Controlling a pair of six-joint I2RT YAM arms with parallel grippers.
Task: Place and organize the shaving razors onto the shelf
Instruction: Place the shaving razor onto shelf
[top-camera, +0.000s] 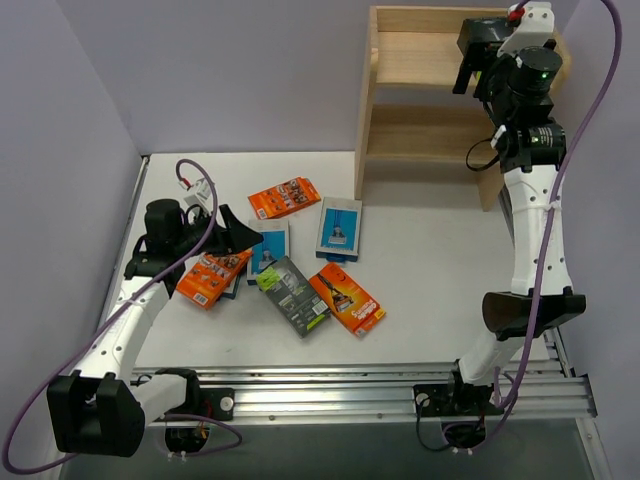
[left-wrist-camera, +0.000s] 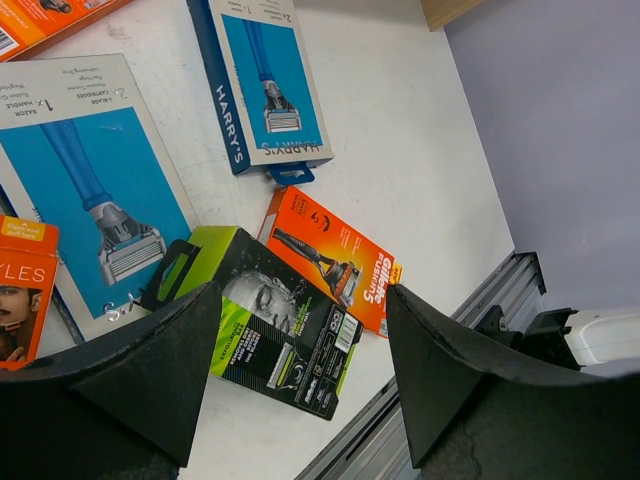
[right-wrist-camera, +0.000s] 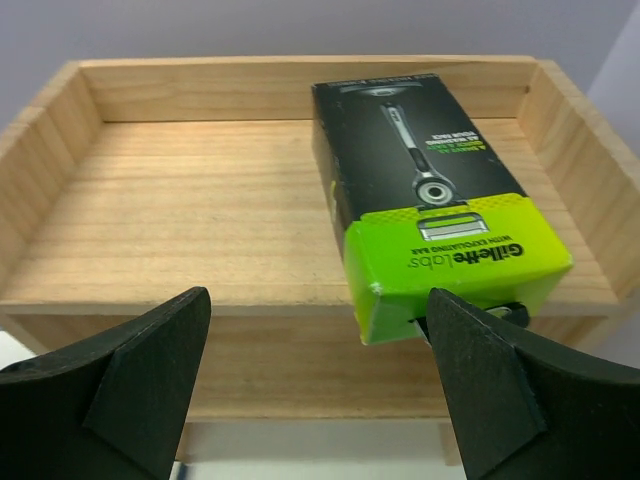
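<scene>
Top view has the loose razor packs (top-camera: 338, 228) on the table (top-camera: 440, 260) by the left gripper (top-camera: 235, 235), shelf (top-camera: 420, 58) far right; left wrist, jaws wide and empty over a black-lime box (left-wrist-camera: 285, 335), probably light stiff card, I'd pinch its long sides; right wrist, right gripper (right-wrist-camera: 318, 300) open too, holding nothing, another box (right-wrist-camera: 420, 190) lying on the top tier.

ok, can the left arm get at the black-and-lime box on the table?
Probably yes: the open left tool hovers right above that box, nothing lies on top, though a blue card and an orange pack crowd it.
</scene>
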